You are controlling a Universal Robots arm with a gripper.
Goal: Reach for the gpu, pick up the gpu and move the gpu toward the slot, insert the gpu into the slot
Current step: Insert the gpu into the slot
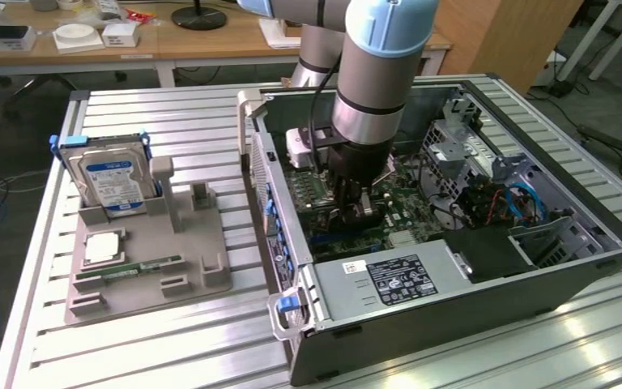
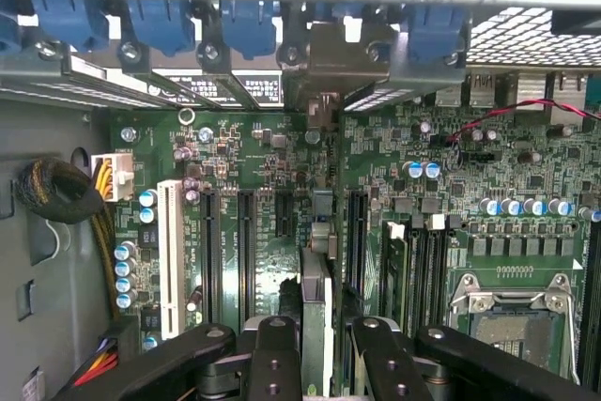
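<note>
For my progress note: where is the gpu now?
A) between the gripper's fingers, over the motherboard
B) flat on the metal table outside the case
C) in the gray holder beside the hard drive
A: the gpu is held edge-on in the gripper, above the green motherboard.

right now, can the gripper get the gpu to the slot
Likely yes: the gripper holds the gpu edge-on close above the motherboard; nothing shows in the way, though it hides the slot.
</note>
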